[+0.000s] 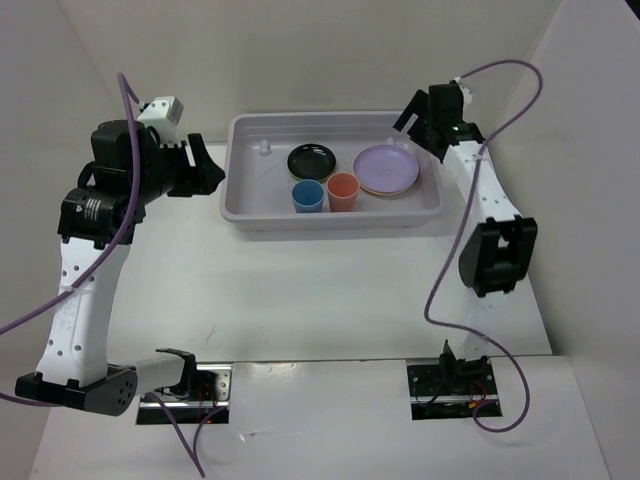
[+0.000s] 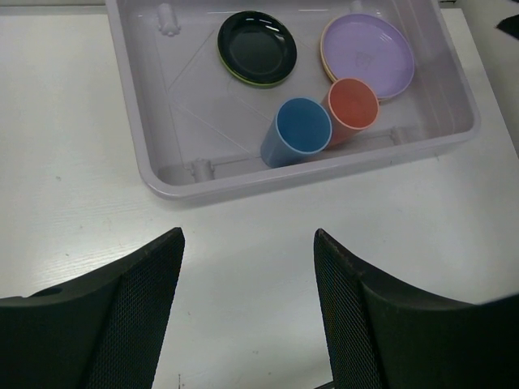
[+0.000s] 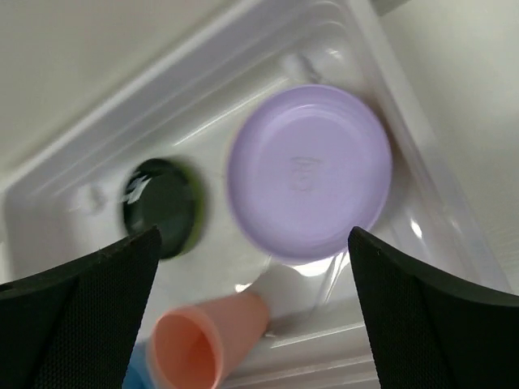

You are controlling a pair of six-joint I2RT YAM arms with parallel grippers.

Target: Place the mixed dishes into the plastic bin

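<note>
The plastic bin (image 1: pixel 242 200) is sitting on the white bench (image 1: pixel 300 290), at its far side, and all the dishes I can see are lying inside it. The large lavender plate (image 1: pixel 386 168) is lying in the right part of the bin, on top of the yellow-orange plate (image 2: pixel 323 63), which is showing only as a thin edge below it. The small black plate (image 1: pixel 311 160) is lying near the middle, and a thin lime-green rim (image 2: pixel 243 79) of another plate is showing under it. The blue cup (image 1: pixel 308 196) and the coral-red cup (image 1: pixel 342 191) are standing mouth up just beside each other, close to the near wall of the bin, with the blue one on the left.

In the middle of the lavender plate a small embossed mark (image 3: pixel 298 173) is showing, but it is too blurred to read. I am not finding any other writing.

The left tool (image 1: pixel 212 178) is hanging over the bench just beside the left wall of the bin. Its fingers (image 2: pixel 122 316) are spread wide and are holding nothing. The right tool (image 1: pixel 410 118) is hanging above the far right corner of the bin. Its fingers (image 3: pixel 89 308) are also spread wide and empty, with the lavender plate showing between them in the right wrist view.
</note>
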